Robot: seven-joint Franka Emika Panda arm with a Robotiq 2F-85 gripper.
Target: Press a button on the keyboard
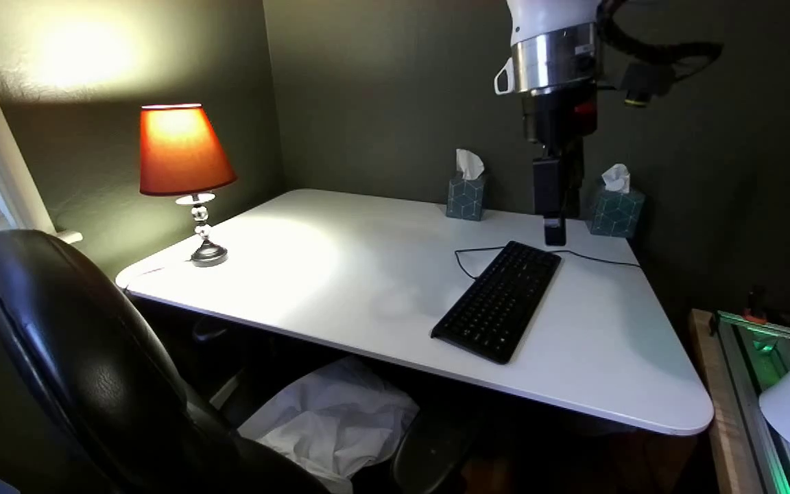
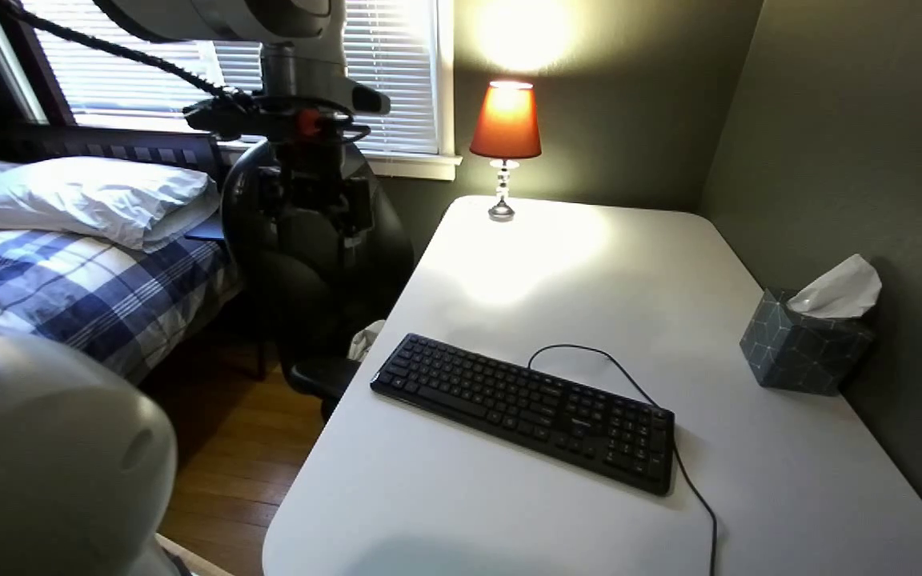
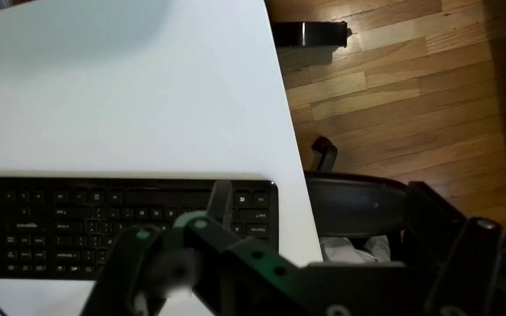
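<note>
Keyboard [image 2: 521, 412] is lying flat on the white bench [image 1: 628, 343], its keys [image 2: 461, 382] facing up, running across the lower middle of the frame in an exterior view and occupying the lower left of the wrist view. Claw [image 3: 321, 193] is holding its two fingers [image 3: 221, 198] spread well apart, with nothing showing gripped between them. In the wrist view, one finger is overlapping the key rows near the Caps Lock end, while the other is showing toward the right of the frame. In an exterior view, the chair [image 2: 317, 288] is standing behind the claw, which is hanging in the upper left, well apart from the keys.

Finding on progress: no contact is showing in any view, so the press is being judged as not yet done. Rough positioning is appearing to be the only part achieved; whether the claw is hanging directly above a key is not showing clearly. Outstanding, by judgement: choosing a key, since the task is naming none; lining up a fingertip, possibly bringing both together; lowering; pressing; lifting clear.
</note>
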